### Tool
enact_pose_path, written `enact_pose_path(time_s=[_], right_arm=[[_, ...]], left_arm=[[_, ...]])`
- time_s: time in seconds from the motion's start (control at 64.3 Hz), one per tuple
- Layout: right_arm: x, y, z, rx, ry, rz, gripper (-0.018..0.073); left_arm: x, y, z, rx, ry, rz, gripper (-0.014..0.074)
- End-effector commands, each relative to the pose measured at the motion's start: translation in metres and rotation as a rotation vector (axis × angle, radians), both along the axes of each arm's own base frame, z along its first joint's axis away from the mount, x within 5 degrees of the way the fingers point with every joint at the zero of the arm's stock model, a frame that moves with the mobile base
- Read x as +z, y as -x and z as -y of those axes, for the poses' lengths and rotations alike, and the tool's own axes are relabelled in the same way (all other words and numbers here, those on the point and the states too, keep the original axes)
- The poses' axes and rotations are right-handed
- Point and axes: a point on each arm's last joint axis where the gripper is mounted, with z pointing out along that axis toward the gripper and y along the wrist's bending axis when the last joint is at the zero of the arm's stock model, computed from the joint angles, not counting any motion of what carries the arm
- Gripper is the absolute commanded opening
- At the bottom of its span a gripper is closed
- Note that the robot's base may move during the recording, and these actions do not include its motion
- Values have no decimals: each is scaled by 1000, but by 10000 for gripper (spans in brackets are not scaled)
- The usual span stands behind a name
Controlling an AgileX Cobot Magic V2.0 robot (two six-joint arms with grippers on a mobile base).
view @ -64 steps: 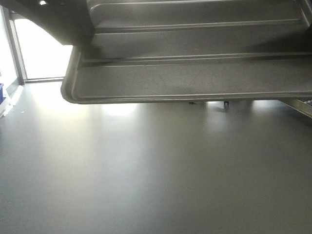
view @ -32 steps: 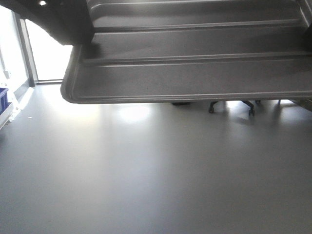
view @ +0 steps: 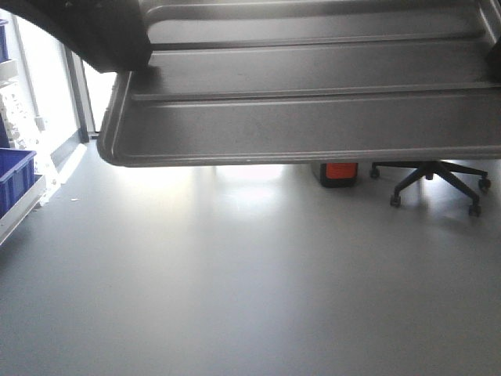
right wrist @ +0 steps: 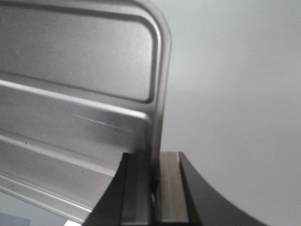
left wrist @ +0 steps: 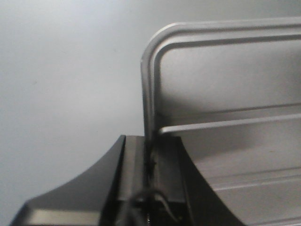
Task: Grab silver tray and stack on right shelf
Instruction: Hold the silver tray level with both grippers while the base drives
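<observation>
From the front camera, you are looking down at the upper side of the silver tray (view: 313, 117), which is hanging in the air and filling the top of the picture. Its rounded near-left corner is showing, and long ridges are running across it from left to right. A dark arm (view: 86, 31) is covering the tray's left edge at the upper left. Below, the grey floor (view: 235, 298) is lying bare. A blue bin (view: 14, 176) is sitting at the far left, and a red box (view: 338, 172) and a chair base (view: 434, 178) are standing far off to the right.

From the left wrist, you are seeing the left pincer (left wrist: 150, 155) pinching the tray's left rim, one finger on each side of the thin edge. The tray is stretching away to the right.

From the right wrist, the right pincer (right wrist: 155, 174) is pinching the opposite rim the same way, and the tray is spreading to the left over plain grey floor.
</observation>
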Motion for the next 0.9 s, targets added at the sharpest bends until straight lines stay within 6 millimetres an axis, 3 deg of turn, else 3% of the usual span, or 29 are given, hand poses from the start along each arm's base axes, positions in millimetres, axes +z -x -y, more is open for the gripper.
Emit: enact_pose_path(time_s=[0.0, 0.886], right_arm=[[14, -1, 7, -3, 48, 101, 66], [14, -1, 7, -3, 49, 99, 66]], left_arm=[[14, 0, -13, 10, -67, 68, -99], [14, 0, -13, 11, -68, 68, -99]])
